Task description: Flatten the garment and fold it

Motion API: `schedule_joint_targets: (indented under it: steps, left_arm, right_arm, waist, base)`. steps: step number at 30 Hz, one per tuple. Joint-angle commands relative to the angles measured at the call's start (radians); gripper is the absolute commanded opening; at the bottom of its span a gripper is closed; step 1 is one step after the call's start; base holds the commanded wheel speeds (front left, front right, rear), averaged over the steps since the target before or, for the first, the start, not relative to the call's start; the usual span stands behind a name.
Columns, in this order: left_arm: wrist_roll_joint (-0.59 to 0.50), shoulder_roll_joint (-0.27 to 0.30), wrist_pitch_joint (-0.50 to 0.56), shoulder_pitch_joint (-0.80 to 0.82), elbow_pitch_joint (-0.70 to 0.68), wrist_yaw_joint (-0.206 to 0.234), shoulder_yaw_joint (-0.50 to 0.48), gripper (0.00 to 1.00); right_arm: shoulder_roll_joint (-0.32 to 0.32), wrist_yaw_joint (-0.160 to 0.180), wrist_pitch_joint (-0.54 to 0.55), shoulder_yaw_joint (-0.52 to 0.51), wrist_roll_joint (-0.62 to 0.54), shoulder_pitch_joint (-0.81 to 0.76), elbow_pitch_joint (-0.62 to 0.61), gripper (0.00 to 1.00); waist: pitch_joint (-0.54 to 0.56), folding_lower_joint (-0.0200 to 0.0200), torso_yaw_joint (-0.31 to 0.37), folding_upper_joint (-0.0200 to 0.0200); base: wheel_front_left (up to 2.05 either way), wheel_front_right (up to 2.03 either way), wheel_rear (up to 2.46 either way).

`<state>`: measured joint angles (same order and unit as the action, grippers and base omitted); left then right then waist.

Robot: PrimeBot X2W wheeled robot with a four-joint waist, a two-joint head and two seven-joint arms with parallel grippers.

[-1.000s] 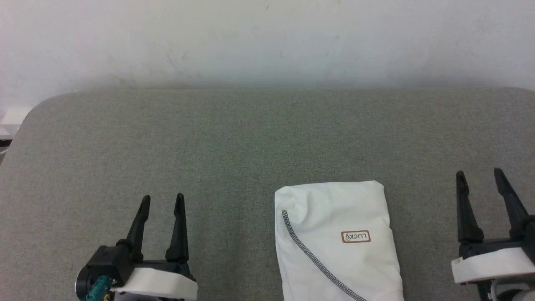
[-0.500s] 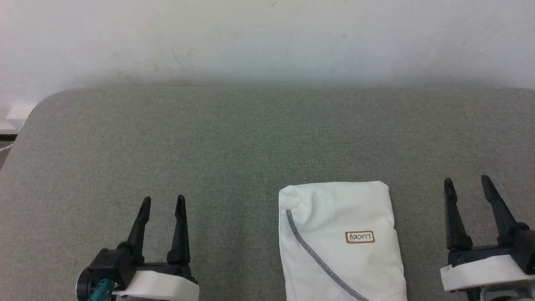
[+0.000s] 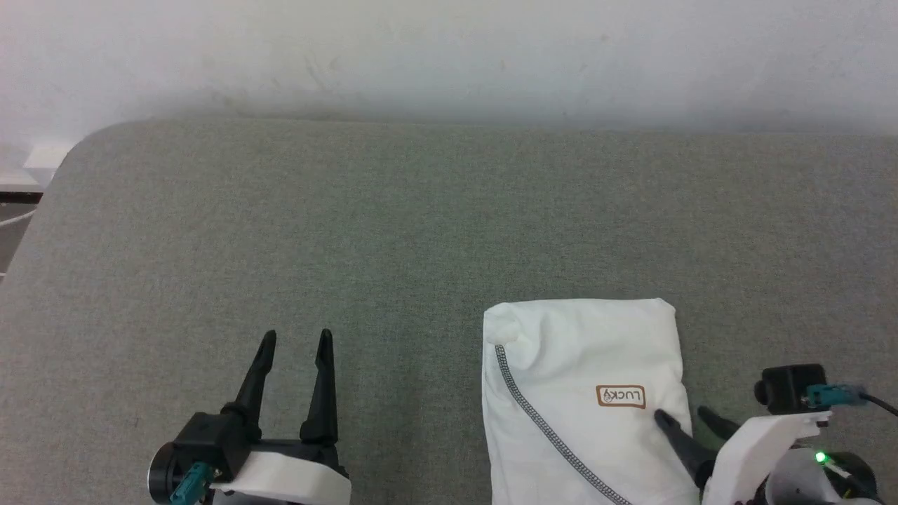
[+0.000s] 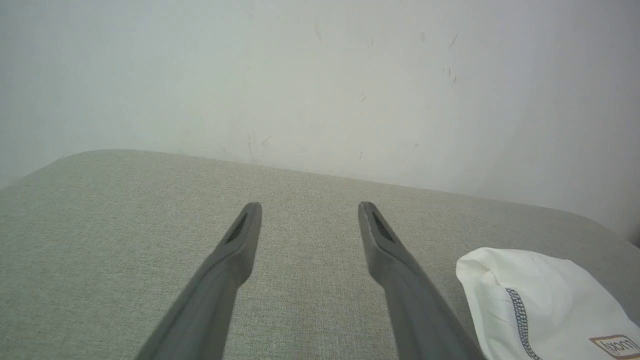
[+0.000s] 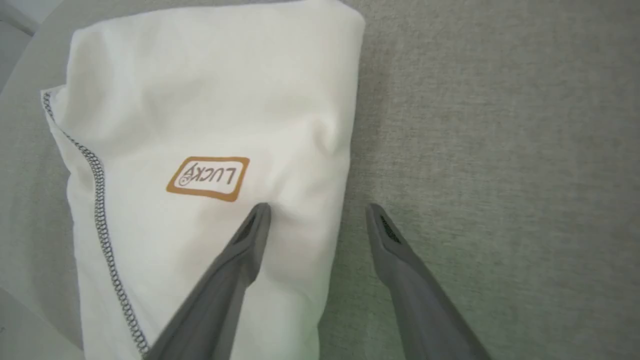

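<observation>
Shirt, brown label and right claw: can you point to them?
shirt [image 3: 582, 330], head view, white cloth near its far edge.
brown label [image 5: 207, 178], right wrist view, middle of its lettering.
right gripper [image 5: 317, 207], right wrist view, midway between its fingertips.

Cloth everywhere here: the garment [image 3: 582, 344] is thin white fabric, smooth and matt, softly creased. Its seam [image 3: 541, 423] is dark grey zigzag stitching in coarser thread, and there is a flat tan printed label [image 3: 620, 396]. Under it, the table top [image 3: 316, 231] wears a grey-green woven covering, finely grained, matt and slightly rough-looking. The wall [image 3: 449, 49] behind is white and matt, scuffed with small marks. The left gripper [image 3: 297, 335] and right gripper [image 3: 682, 414] have dark, matt, plastic-looking fingers. The pale cover [image 3: 280, 478] at the left wrist is smooth, white and plastic-looking too.
</observation>
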<state>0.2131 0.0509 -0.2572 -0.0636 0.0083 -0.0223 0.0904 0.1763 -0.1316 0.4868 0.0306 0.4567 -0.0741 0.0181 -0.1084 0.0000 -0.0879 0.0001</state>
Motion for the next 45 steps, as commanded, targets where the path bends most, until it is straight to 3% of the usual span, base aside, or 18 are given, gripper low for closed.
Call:
schedule_joint_targets:
  steps: [1, 6, 8, 13, 17, 25, 30, 38, 45]
  left_arm:
    - [-0.011, -0.001, -0.005, 0.015, 0.003, 0.002, 0.0, 1.0]
    - [-0.012, -0.001, -0.005, 0.025, 0.014, -0.005, 0.004, 1.0]
    - [-0.013, -0.001, -0.005, 0.026, 0.016, -0.007, 0.002, 1.0]
    - [-0.018, -0.001, -0.005, 0.028, 0.014, -0.01, -0.008, 1.0]
    - [-0.02, -0.001, -0.005, 0.03, 0.01, -0.018, -0.006, 1.0]
    - [-0.033, -0.001, -0.005, 0.084, 0.005, -0.033, 0.043, 1.0]
    - [-0.054, -0.001, -0.005, 0.155, 0.009, -0.049, 0.065, 1.0]
    - [-0.097, 0.01, -0.005, 0.274, 0.012, -0.082, 0.092, 1.0]
    - [-0.122, 0.027, -0.005, 0.351, -0.004, -0.094, 0.12, 1.0]
  right_arm:
    - [-0.01, 0.001, 0.01, 0.001, 0.011, 0.018, 0.008, 1.0]
    - [-0.033, 0.001, 0.093, 0.038, 0.046, 0.063, 0.099, 1.0]
    - [-0.034, 0.001, 0.094, 0.059, 0.044, 0.074, 0.128, 0.02]
    - [-0.014, 0.001, 0.041, 0.086, 0.025, 0.101, 0.162, 0.0]
    - [0.044, 0.001, -0.015, 0.125, -0.024, 0.137, 0.148, 0.0]
    - [0.283, 0.001, -0.053, 0.256, -0.174, 0.281, 0.091, 0.0]
    - [0.437, 0.001, -0.071, 0.315, -0.188, 0.411, 0.108, 0.0]
    - [0.616, 0.001, -0.194, 0.425, -0.194, 0.586, 0.297, 0.0]
    - [0.626, 0.001, -0.374, 0.335, -0.21, 0.676, 0.533, 0.0]
  waist:
    - [-0.01, 0.0, -0.01, -0.0001]
    - [-0.02, 0.0, -0.031, -0.0001]
    - [-0.022, 0.0, -0.036, -0.0001]
    - [-0.021, 0.0, -0.021, -0.0001]
    - [-0.02, 0.0, 0.032, -0.0001]
    - [-0.081, 0.0, 0.203, -0.0001]
    - [-0.164, 0.0, 0.308, -0.0001]
    - [-0.319, 0.0, 0.384, -0.0001]
    - [-0.439, 0.0, 0.375, -0.0001]
  base:
    - [0.0, 0.0, 0.0]
    - [0.0, 0.0, 0.0]
    - [0.0, 0.0, 0.0]
    - [0.0, 0.0, 0.0]
    - [0.0, 0.0, 0.0]
    - [0.0, 0.0, 0.0]
    - [0.0, 0.0, 0.0]
    - [0.0, 0.0, 0.0]
    - [0.0, 0.0, 0.0]
